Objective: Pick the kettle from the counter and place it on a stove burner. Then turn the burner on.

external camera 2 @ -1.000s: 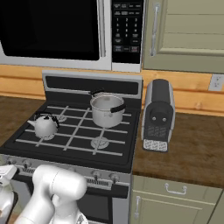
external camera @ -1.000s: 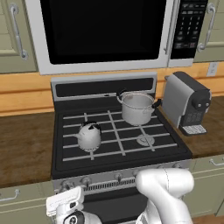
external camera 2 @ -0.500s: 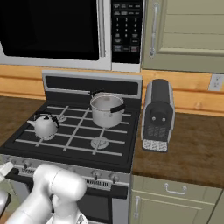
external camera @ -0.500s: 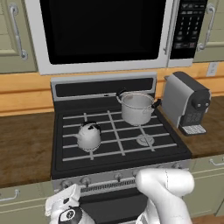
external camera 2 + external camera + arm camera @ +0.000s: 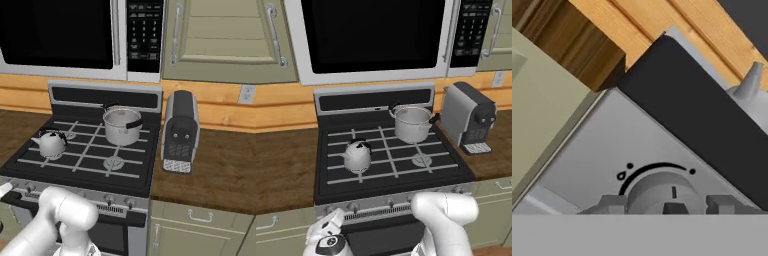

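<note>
Pale grey kettle (image 5: pixel 357 156) sits on the front-left stove burner (image 5: pixel 358 167), so placement looks done; igniting remains, with the gripper (image 5: pixel 669 204) at the front panel, its half-parted jaws flanking the leftmost control knob (image 5: pixel 664 190), contact uncertain.

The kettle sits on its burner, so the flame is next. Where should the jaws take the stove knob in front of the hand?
Grip the knob across its raised round body, coming straight at the stove's front panel. It juts from the panel, and the fingertips already flank it, one on each side.
</note>
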